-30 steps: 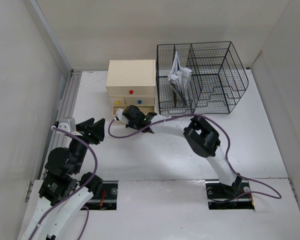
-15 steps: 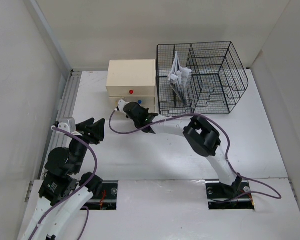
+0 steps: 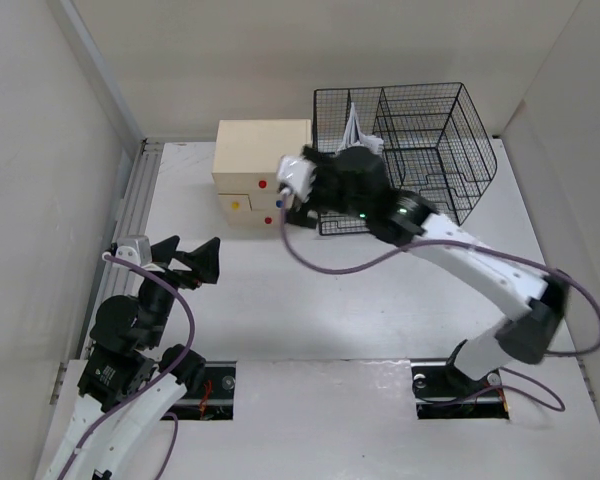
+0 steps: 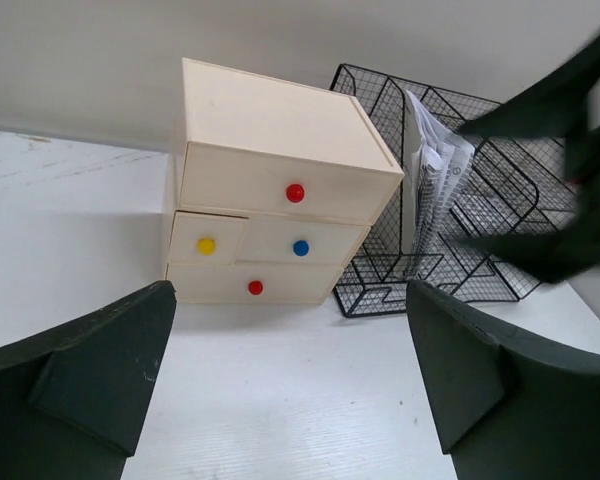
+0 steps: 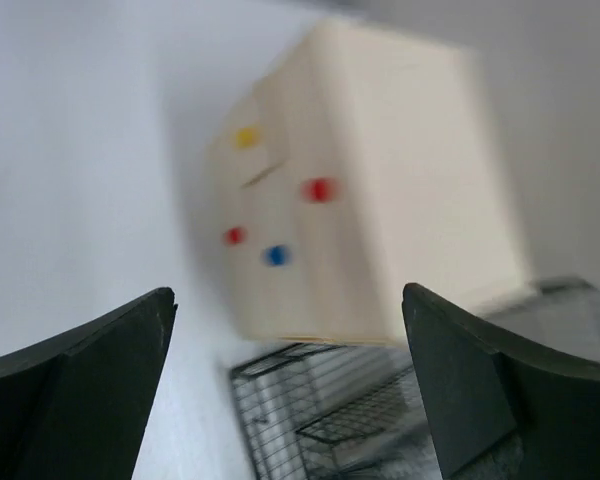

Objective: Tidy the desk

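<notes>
The desk [image 3: 380, 300] is a white tabletop with a metal rail [image 3: 130, 210] along its left edge. My left gripper [image 3: 192, 258] hovers high over the desk's near left part, open and empty. In its own view the left gripper [image 4: 290, 290] faces the beige drawer box [image 4: 280, 140]. My right gripper [image 3: 292, 190] is raised in front of the drawer box [image 3: 260, 160] and the black mesh organizer [image 3: 420, 150]. In its blurred wrist view the right gripper [image 5: 288, 292] is open with nothing between its fingers.
The drawer box [image 5: 380, 180] has red, yellow and blue knobs, and its drawers look pushed in. Folded papers [image 3: 358, 135] stand in the organizer's left compartment. The mesh organizer [image 4: 480, 200] sits right of the box, against the back wall. My right arm [image 4: 570, 150] blurs past it.
The bottom drawer went from pulled out to pushed in. My right gripper then opened, rose and swung up before the box and organizer. My left gripper opened wider in place.
</notes>
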Available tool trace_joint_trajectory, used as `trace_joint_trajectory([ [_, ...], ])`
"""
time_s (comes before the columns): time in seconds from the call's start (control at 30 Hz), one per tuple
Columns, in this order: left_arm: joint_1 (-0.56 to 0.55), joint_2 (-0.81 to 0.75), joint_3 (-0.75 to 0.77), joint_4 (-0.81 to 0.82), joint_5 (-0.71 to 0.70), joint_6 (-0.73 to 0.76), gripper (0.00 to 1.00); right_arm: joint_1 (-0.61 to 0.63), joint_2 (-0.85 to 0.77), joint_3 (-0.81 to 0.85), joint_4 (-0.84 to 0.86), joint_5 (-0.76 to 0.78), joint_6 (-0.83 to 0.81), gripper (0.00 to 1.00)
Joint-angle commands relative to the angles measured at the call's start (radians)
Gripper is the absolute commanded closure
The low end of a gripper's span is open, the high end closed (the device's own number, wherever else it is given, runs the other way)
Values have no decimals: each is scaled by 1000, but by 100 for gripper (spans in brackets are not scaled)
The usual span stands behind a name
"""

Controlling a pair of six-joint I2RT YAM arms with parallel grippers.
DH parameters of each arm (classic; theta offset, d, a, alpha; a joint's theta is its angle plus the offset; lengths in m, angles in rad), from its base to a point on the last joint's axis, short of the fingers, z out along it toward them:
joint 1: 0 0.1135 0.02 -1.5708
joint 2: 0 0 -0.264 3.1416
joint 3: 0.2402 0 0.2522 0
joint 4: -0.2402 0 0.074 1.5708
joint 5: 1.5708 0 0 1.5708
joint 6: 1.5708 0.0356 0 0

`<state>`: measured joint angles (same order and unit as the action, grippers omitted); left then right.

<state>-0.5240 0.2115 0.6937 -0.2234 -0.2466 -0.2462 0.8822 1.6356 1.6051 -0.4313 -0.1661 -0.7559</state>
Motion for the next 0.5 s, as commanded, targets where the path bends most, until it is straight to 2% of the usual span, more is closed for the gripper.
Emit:
trace_joint_trajectory([
  [0.0, -5, -6, -6, 50, -5, -7, 0, -69, -169, -145, 291, 246, 301, 0],
  [0.03, -5, 5, -6, 50, -5, -7, 0, -69, -215, -163, 331, 439, 326, 0],
  [0.1, -5, 15, -6, 50, -5, -7, 0, -78, -224, -181, 390, 593, 383, 0],
  [0.17, -5, 16, -6, 50, -5, -7, 0, -101, -244, -198, 410, 683, 392, 0],
  [0.47, -5, 35, -6, 50, 4, -7, 0, -245, -276, -269, 485, 680, 469, 0],
])
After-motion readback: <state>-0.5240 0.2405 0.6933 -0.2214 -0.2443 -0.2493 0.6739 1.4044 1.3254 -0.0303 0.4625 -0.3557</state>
